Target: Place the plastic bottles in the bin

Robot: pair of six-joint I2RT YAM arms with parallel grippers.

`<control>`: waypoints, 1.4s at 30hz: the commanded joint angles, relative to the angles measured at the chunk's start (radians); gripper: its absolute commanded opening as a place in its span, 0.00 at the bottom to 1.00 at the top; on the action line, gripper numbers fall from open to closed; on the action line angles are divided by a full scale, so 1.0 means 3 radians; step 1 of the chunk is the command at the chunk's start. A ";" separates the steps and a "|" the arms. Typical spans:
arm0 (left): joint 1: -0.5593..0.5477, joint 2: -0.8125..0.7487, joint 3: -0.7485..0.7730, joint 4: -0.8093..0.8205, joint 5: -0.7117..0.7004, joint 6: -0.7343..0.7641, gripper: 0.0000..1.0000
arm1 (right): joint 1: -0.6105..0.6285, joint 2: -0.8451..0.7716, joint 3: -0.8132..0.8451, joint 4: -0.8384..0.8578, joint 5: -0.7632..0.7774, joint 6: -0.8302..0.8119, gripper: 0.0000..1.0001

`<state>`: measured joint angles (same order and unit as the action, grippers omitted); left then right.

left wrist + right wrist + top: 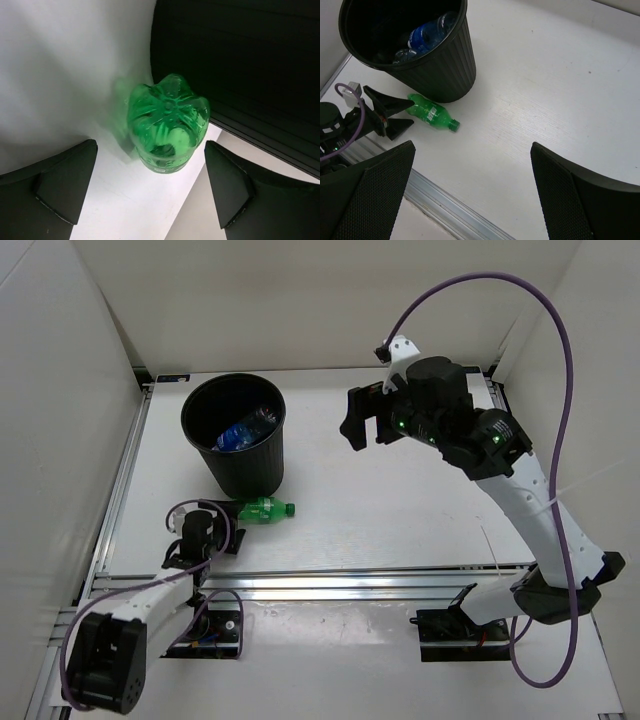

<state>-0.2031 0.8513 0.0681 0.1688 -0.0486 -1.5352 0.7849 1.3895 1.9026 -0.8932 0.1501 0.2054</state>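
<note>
**Green bottle lies by the bin, both grippers unclenched**

Aluminium rail (350, 585) runs along the near edge of the white table (400, 510), just beyond the arm bases. Past it on the left, the left gripper (150, 187) sits low over the table with its jaws spread. One finger (65, 182) stands to each side of the base of the green bottle (167, 122), and a gap shows on both sides, so nothing is pinched.

That green bottle (262, 509) lies on its side on the table. Its moulded base faces the left gripper and its green cap (454, 125) points toward the robot's right. It rests just in front of the foot of the bin (235, 465); whether the two touch cannot be told.

Inside the black ribbed bin (445, 70), which stands upright, a clear bottle with a blue label (422, 39) lies against the wall. More clear plastic is beside it, too dim to separate into single bottles.

Farther back and to the right, the right gripper (472, 200) hangs well above the table with its jaws wide apart and nothing between them, well apart from the bin and the green bottle
</note>
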 commanded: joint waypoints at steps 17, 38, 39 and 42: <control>-0.0095 0.1340 0.0739 0.0102 0.0285 0.0296 1.00 | -0.0049 -0.0066 0.0096 -0.0137 0.0062 -0.0214 1.00; -0.0356 -0.1665 0.0799 -0.2415 0.0311 0.0122 0.49 | -0.0080 -0.0035 -0.0293 0.0093 -0.0188 -0.0025 1.00; -0.0356 -0.1768 0.0953 -0.2601 0.0143 0.0122 0.49 | -0.0080 -0.0035 -0.0323 0.0134 -0.0219 0.0010 1.00; -0.0356 -0.1780 0.1694 -0.3153 -0.0189 0.0234 0.49 | -0.0151 -0.0035 -0.0400 0.0262 -0.0305 0.0103 1.00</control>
<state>-0.3061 0.3214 0.4160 -0.5182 0.0338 -1.4887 0.7586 1.3956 1.7966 -0.8970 0.0994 0.2047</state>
